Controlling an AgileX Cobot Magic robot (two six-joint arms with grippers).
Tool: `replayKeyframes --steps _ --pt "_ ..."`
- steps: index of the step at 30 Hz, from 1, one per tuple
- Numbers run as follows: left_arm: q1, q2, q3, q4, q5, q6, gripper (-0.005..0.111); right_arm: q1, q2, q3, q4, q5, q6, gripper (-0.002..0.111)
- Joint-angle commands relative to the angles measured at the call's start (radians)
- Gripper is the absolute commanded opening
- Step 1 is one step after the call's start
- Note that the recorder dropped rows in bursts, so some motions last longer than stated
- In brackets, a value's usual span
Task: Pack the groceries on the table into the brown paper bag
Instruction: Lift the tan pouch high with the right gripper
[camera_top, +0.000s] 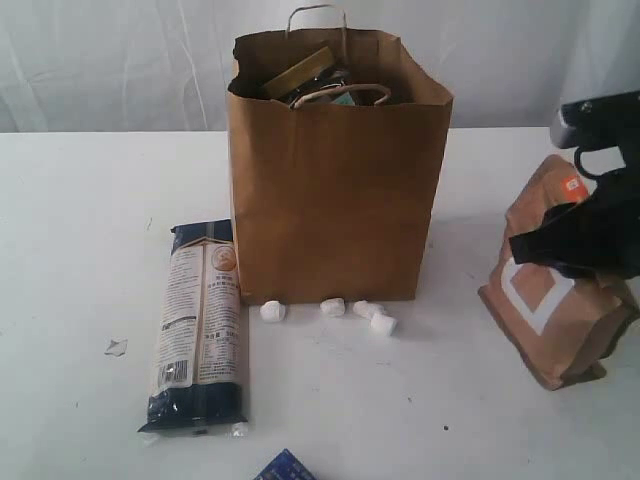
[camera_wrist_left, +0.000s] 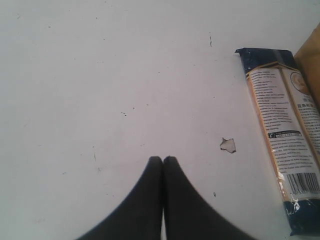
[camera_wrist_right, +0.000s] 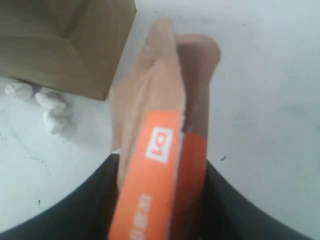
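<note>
The brown paper bag (camera_top: 330, 190) stands upright mid-table with dark groceries (camera_top: 310, 80) showing at its open top. Left of it the long dark-blue-and-white pasta packet (camera_top: 200, 325) lies flat on the white table (camera_top: 80, 250); the left wrist view shows this packet (camera_wrist_left: 287, 140) too. To the bag's right, my right gripper (camera_top: 580, 240) is shut on the upper part of the kraft pouch with orange label (camera_top: 555, 300), which tilts. The fingers (camera_wrist_right: 75, 210) flank the pouch (camera_wrist_right: 160, 115). My left gripper (camera_wrist_left: 163, 159) is shut, empty, over bare table, away from the packet.
Several small white lumps (camera_top: 345, 312) lie on the table against the bag's front. A dark-blue corner of something (camera_top: 285, 467) pokes in at the front edge. A small chipped spot (camera_top: 116, 347) marks the tabletop left of the pasta packet.
</note>
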Motion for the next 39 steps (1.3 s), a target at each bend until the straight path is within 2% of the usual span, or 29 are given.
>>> replayKeyframes --steps 1,10,18,21,27,39 --pt "-0.008 0.001 -0.004 -0.008 0.005 0.002 0.000 -0.033 -0.038 -0.112 -0.021 0.130 -0.035 0.000" --pt "-0.017 -0.001 -0.004 -0.005 0.005 0.002 0.000 -0.077 -0.068 -0.406 -0.017 0.172 -0.044 0.000" --pt "-0.017 -0.003 -0.004 -0.005 0.005 0.002 0.000 -0.167 -0.012 -0.579 0.064 0.048 -0.049 0.000" --pt "-0.017 -0.017 -0.004 -0.005 0.004 0.002 0.000 -0.214 0.066 -0.622 0.227 0.051 -0.123 0.000" --pt "-0.017 -0.028 -0.004 -0.005 0.004 0.002 0.000 -0.255 0.199 -0.712 0.854 0.202 -0.568 0.000" --pt "-0.017 -0.028 -0.004 -0.005 0.004 0.002 0.000 -0.255 0.329 -0.838 1.147 0.217 -0.796 0.000"
